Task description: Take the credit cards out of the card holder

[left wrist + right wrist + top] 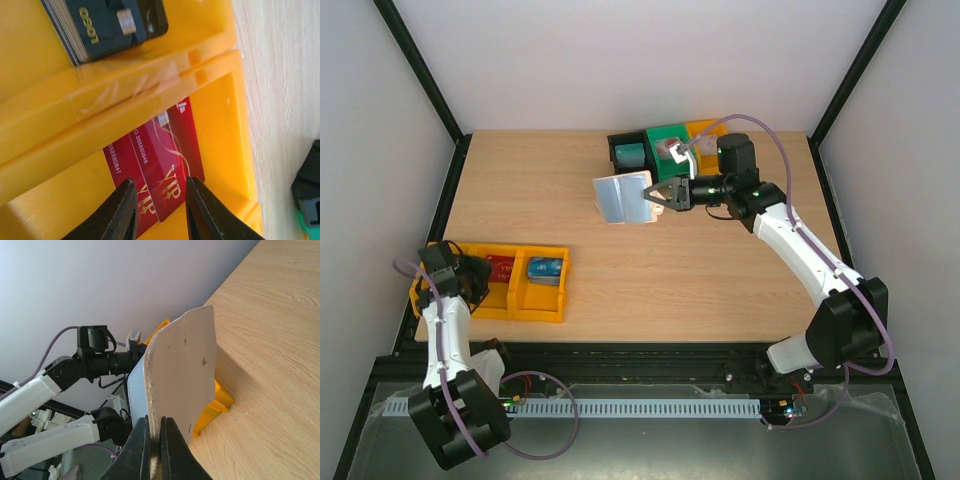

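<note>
The card holder [623,197], cream outside and blue-grey inside, hangs open above the table. My right gripper [655,195] is shut on its edge. In the right wrist view the cream flap [182,375] stands up from my shut right gripper [156,440]. Red VIP credit cards [160,165] lie overlapped in a compartment of the yellow bin [220,125]. Dark grey cards [100,25] lie stacked in the neighbouring compartment. My left gripper [160,210] is open just above the red cards, holding nothing. From above, the left gripper [475,278] hovers over the red cards [500,267].
The yellow bin [535,305] sits at the table's front left, with a blue card [545,270] in its right compartment. Black, green [658,135] and yellow bins stand in a row at the back, behind the right gripper; the black one holds a teal item [628,155].
</note>
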Tool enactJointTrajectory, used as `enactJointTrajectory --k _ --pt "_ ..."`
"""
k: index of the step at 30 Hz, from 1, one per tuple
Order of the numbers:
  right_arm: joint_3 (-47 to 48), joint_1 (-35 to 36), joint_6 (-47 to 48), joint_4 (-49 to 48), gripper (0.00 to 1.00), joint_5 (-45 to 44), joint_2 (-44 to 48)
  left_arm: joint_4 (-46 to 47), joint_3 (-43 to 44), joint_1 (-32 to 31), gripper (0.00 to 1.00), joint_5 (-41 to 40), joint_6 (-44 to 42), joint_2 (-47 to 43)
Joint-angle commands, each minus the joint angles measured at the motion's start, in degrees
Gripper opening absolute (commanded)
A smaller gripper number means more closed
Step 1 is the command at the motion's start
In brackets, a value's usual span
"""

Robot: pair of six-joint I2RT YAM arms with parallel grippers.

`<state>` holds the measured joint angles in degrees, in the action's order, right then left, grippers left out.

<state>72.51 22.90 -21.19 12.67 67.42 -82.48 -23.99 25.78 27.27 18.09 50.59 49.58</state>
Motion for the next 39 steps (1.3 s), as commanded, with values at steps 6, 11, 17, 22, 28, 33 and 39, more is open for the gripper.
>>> enactJointTrajectory --k 6,11,17,22,28,33,39 --pt "-0.33 0.04 0.44 0.04 0.02 1.33 2.30 -18.21 9.12 -0.31 0.27 -13.68 -5.07 1.95" --pt "-1.73 0.04 0.49 -0.41 0.02 0.87 3.17 -13.99 3.24 -0.12 0.23 -7.30 -2.54 2.94" --pt "-1.80 0.04 2.30 1.23 0.02 0.28 2.72 -11.18 2.80 -0.11 0.17 -4.81 -3.47 5.20" --pt "-1.62 0.04 3.43 2.11 0.02 0.70 1.07 -9.87 1.68 -0.06 0.13 -5.32 -3.01 7.25" --pt "0.39 0.05 4.58 3.48 0.02 1.41 -1.94 -4.72 1.15 -0.08 0.12 -7.15 -2.19 10.12" --pt "3.17 0.04 5.06 4.73 0.02 1.86 -4.26 0.32 0.08 -0.10 0.11 -6.20 -0.17 12.01" --pt "4.50 0.04 4.85 4.84 0.02 2.27 -6.24 5.24 -2.31 -0.10 0.13 -5.10 2.24 13.14"
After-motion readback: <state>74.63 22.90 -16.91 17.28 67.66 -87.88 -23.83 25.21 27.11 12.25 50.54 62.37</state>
